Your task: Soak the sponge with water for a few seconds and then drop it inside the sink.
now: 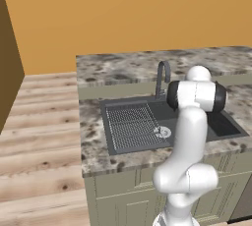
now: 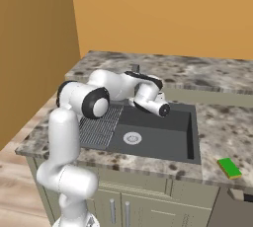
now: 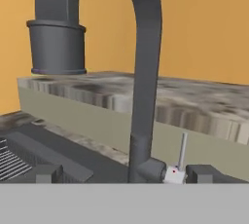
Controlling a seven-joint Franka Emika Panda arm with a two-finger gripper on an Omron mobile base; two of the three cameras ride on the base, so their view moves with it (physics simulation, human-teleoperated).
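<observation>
Arm reaching at the faucet, sponge well off to the side.

From the left base camera I see the dark sink (image 1: 222, 127) set in the speckled bench (image 1: 93, 136), its ribbed drainboard (image 1: 133, 127) on the left and the arched faucet (image 1: 162, 78) behind my arm. From the right base camera the green sponge (image 2: 230, 168) lies on the bench right of the basin, well apart from the gripper (image 2: 165, 108), which hangs over the sink. From the hand camera the faucet fills the middle, its small lever (image 3: 182, 152) just beside the base, between my fingertips (image 3: 46, 173); the jaws are released, grasping nothing.
</observation>
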